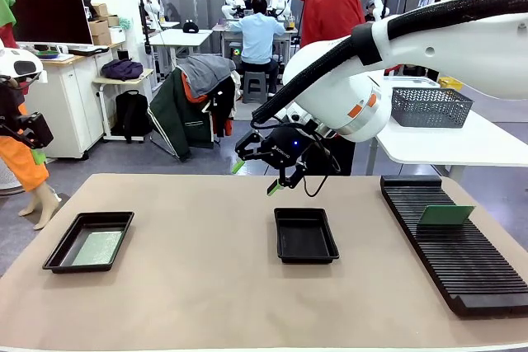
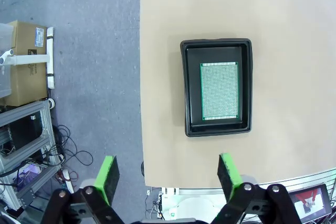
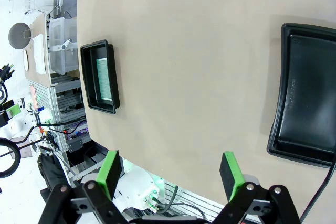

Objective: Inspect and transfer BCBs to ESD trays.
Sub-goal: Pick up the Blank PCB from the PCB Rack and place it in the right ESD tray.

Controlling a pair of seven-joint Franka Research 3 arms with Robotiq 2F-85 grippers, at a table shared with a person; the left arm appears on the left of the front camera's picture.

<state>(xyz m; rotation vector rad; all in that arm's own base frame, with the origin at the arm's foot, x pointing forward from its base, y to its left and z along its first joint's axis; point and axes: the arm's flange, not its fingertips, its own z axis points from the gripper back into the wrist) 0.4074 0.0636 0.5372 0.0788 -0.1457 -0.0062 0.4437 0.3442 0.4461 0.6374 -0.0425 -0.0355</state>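
Hovering above the table's far middle, the right end effector point(image 1: 257, 175) is spread and holds nothing. The left end effector point(image 2: 168, 177) is likewise spread, high up to the left of the left ESD tray point(image 2: 184, 87), where one BCB point(image 2: 219, 92) lies flat. The middle ESD tray point(image 1: 305, 237) is empty. A second BCB point(image 1: 445, 214) stands in the slotted rack point(image 1: 478, 278) at right. Pinching that thin upright board off-centre could let it twist, snag its slot, or land propped on a flared rim.
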